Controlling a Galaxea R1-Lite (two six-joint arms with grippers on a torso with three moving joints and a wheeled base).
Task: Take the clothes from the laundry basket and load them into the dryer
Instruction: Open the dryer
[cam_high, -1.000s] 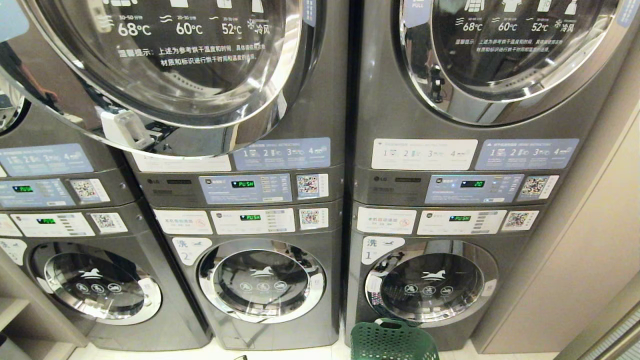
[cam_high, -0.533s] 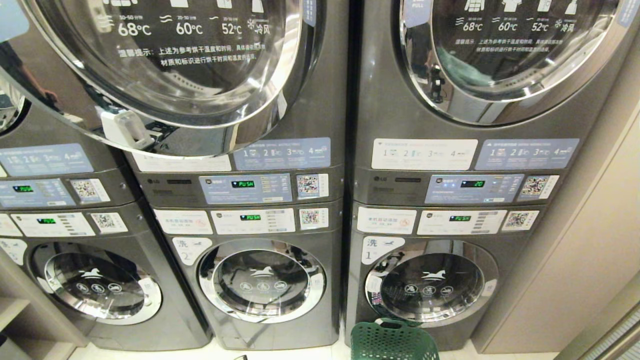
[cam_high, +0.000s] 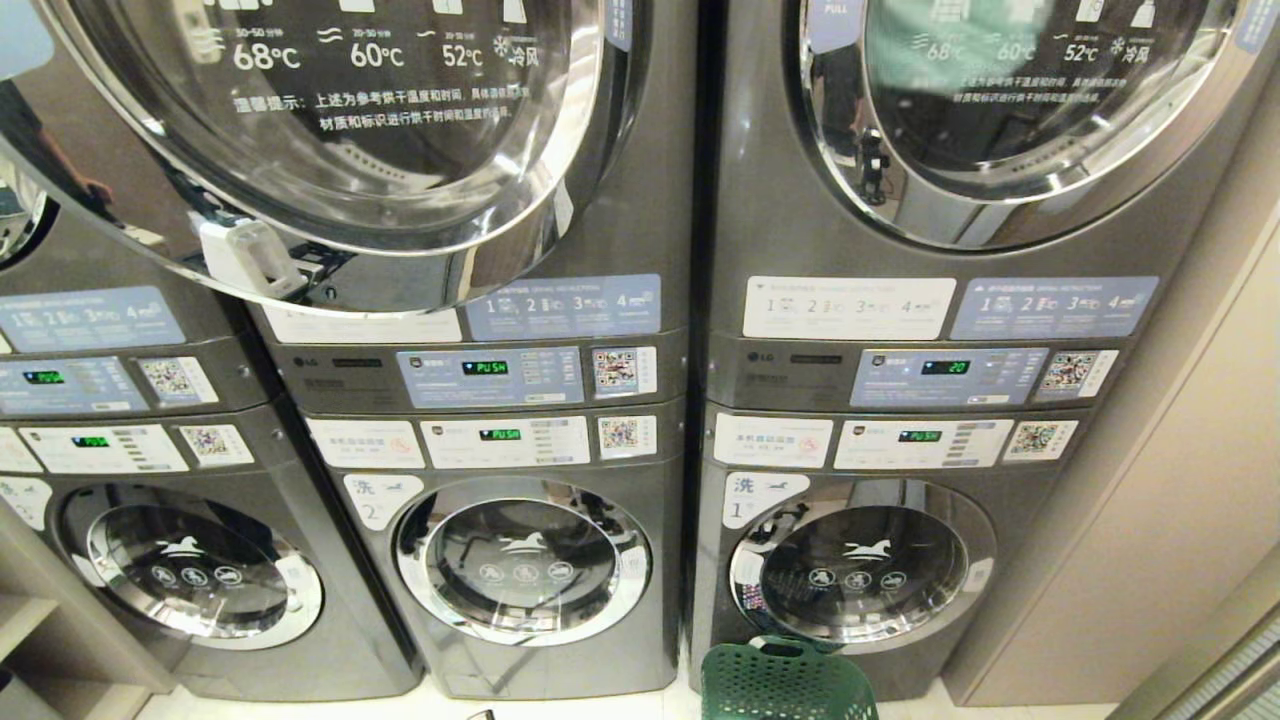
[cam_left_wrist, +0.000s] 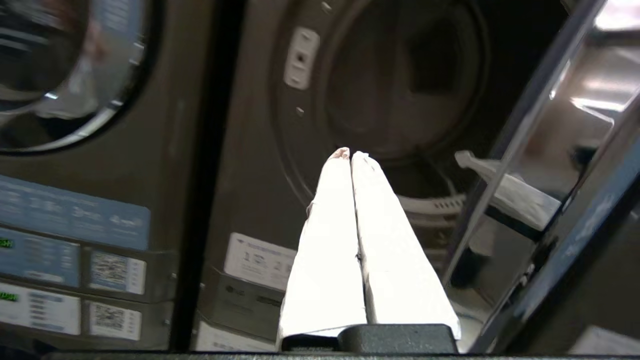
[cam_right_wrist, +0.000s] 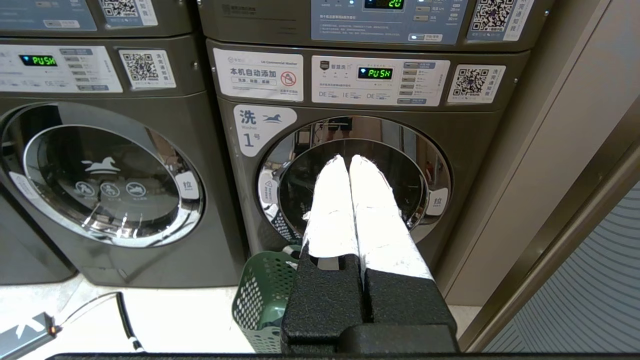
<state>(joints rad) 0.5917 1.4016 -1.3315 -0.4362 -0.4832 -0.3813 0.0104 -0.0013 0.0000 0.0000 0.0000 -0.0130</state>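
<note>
Green laundry basket (cam_high: 788, 685) sits on the pale floor (cam_right_wrist: 175, 315) right in front of washer no. 1 (cam_high: 860, 575), at the bottom of the right stack; only its rim and perforated wall show, contents can't be seen. In the right wrist view the basket (cam_right_wrist: 265, 295) is just below and beside the right gripper (cam_right_wrist: 348, 160), whose white fingers are pressed together, holding nothing, pointing at the washer door.

The dryer (cam_left_wrist: 400, 85) in the middle stack has its round drum mouth exposed, dark inside. Its door (cam_high: 330, 140) hangs swung out toward the left in the head view, chrome ring and glass, white latch (cam_high: 245, 260) on its edge. Left gripper (cam_left_wrist: 351, 154) is up level with that opening, fingers closed tip to tip, empty; the open door edge runs close beside it.

Room: three grey stacks of dryer over washer, control panels (cam_high: 495, 375) with green readouts, QR stickers. Beige wall (cam_high: 1180, 500) on the right. A black cable (cam_right_wrist: 122, 312) lies on the floor.
</note>
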